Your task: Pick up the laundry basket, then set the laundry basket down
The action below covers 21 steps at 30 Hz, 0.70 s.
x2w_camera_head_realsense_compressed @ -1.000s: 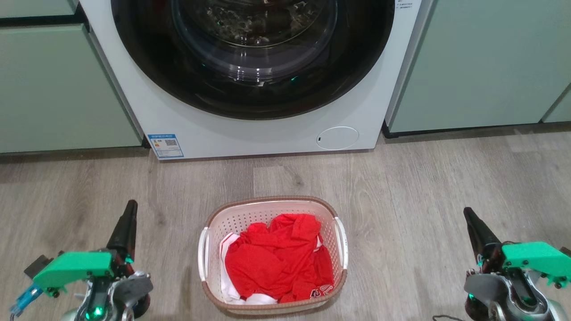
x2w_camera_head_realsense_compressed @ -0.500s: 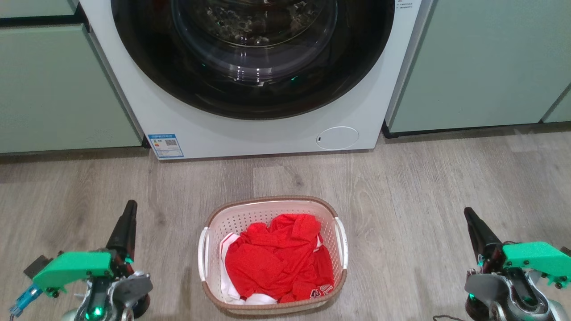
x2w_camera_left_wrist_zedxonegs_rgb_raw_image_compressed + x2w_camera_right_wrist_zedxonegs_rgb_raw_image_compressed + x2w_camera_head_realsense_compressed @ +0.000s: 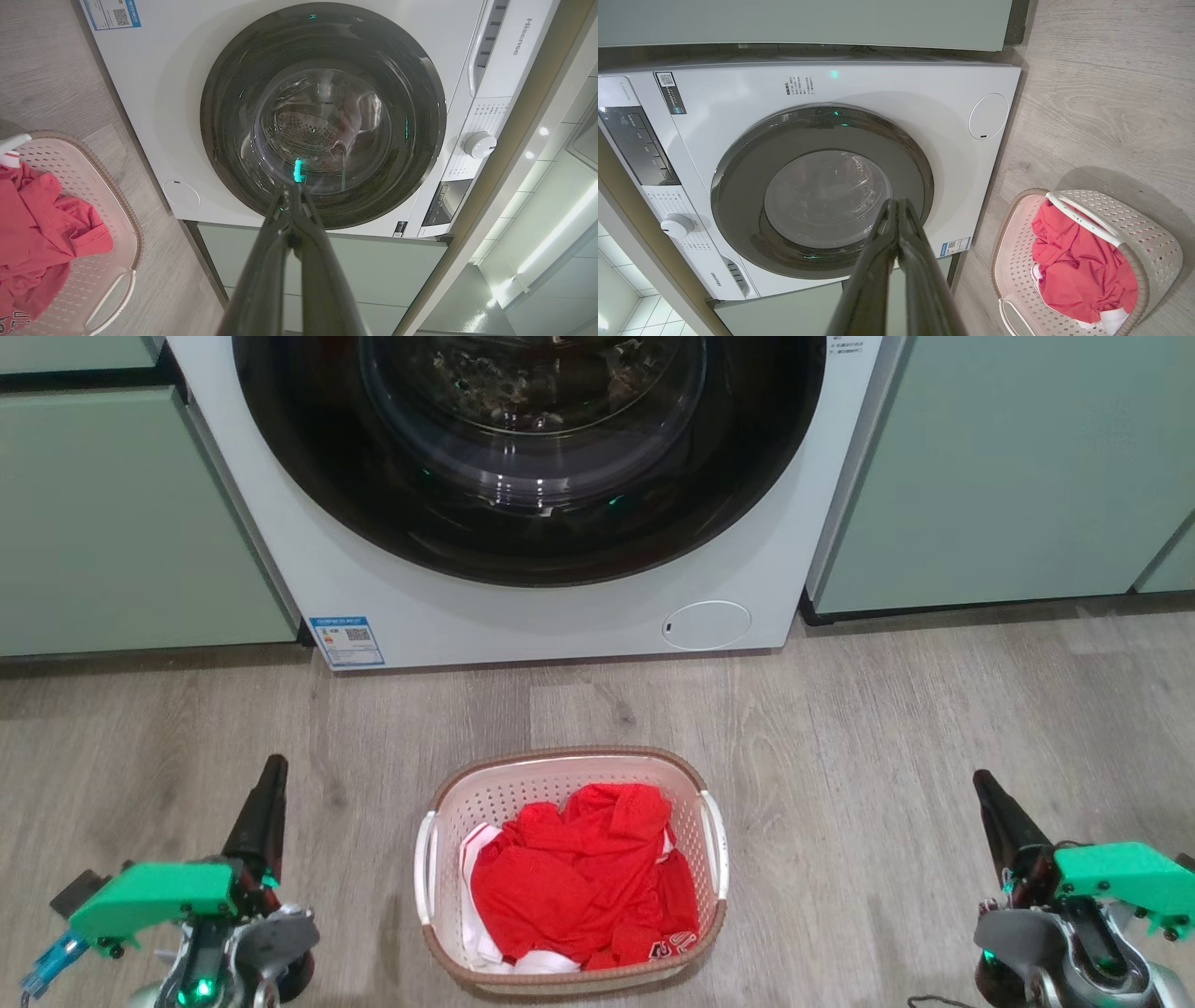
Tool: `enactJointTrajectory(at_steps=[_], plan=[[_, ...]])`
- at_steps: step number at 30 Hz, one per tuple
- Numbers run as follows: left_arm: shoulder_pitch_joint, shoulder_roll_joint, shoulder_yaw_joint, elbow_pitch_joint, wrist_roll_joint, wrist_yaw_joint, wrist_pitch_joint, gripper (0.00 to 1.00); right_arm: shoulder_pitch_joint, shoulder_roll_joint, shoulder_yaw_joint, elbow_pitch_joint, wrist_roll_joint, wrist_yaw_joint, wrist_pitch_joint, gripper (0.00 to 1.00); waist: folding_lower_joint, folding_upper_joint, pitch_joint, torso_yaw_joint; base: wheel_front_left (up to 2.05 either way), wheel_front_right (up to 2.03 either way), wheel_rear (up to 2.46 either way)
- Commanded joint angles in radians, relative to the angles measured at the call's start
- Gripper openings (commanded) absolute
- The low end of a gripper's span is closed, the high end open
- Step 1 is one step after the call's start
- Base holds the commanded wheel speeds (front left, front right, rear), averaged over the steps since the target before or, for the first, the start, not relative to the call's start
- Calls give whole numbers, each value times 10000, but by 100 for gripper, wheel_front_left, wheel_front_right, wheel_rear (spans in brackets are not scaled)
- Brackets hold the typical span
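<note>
Left pincer [image 3: 273,767] clenched | right pincer [image 3: 981,782] clenched | laundry basket [image 3: 569,752] between, untouched

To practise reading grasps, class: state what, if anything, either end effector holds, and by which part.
Nothing is held. The left end effector and right end effector are shut and empty, apart from the laundry basket on the floor between them.
</note>
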Motion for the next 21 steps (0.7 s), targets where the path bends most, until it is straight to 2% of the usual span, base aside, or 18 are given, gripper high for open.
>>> enactJointTrajectory(at_steps=[1,21], plan=[[-541,75,393,-297,71,-69,54,0,-508,-47,158,-312,-29,71,76,0,0,0,0,0,0,0,0],[-546,32,452,-294,121,-69,102,0,-512,-18,117,-310,-63,71,109,0,0,0,0,0,0,0,0]])
